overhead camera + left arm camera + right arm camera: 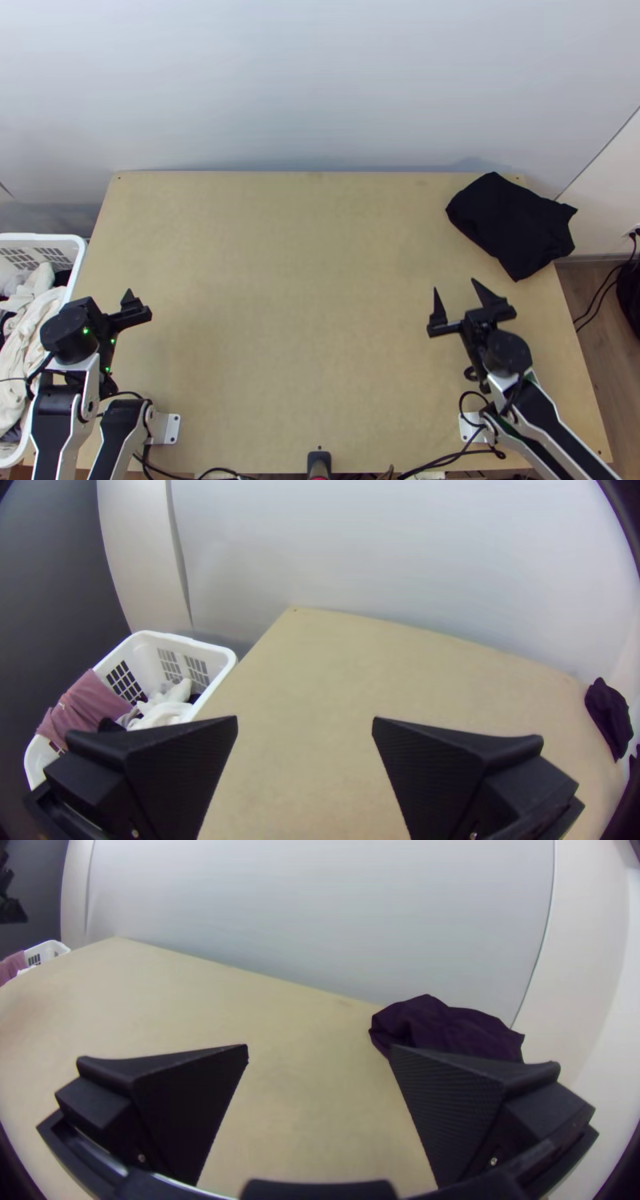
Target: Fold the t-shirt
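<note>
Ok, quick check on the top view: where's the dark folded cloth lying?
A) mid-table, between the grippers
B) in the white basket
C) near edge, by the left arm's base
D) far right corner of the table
D: the dark cloth lies over the far right corner of the table.

The left arm (56,428) extends toward the far side along the worktop's (304,320) left edge; its claw (106,298) points far, fingers (183,773) spread wide; the right arm (552,424) slants far and leftward from the near right; its claw (455,286) hangs above the right part, also pointing far and opened wide; both claws stand well apart.
</note>
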You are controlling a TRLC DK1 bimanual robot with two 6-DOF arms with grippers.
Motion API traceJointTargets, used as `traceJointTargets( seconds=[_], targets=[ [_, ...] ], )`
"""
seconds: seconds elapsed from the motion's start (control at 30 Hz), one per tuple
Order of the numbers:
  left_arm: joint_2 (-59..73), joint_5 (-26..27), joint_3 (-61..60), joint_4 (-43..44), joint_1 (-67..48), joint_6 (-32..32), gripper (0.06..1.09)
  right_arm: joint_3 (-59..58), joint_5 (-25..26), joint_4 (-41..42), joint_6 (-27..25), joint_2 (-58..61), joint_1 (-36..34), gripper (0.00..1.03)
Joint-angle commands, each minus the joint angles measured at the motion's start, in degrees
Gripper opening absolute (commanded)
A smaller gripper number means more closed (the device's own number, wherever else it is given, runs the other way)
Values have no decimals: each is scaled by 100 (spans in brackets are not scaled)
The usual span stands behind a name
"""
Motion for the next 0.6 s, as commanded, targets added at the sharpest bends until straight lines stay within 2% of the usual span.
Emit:
traceJointTargets(
  seconds=[0.0,0.07,0.23,0.33,0.43,0.5,0.57],
  targets=[
    [-219,27,-402,196,142,-12,104,-700,-21,-749,52,-2105,26,99],
    [-228,27,-481,302,168,-12,104,-709,-38,-741,70,-2571,35,99],
    [-316,-8,-639,1005,379,261,104,-709,-38,-741,79,-2316,-106,99],
    [-509,19,-815,1075,388,261,104,-709,-38,-741,132,-2404,-159,99],
    [-1309,45,-1298,1093,361,261,104,-700,-38,-741,158,-2465,-159,99],
    [-2329,45,-1729,1102,361,357,104,-709,-38,-741,114,-2474,-308,99],
    [-2276,45,-1764,908,361,524,104,-709,-38,-732,79,-2667,-405,99]
  ],
)
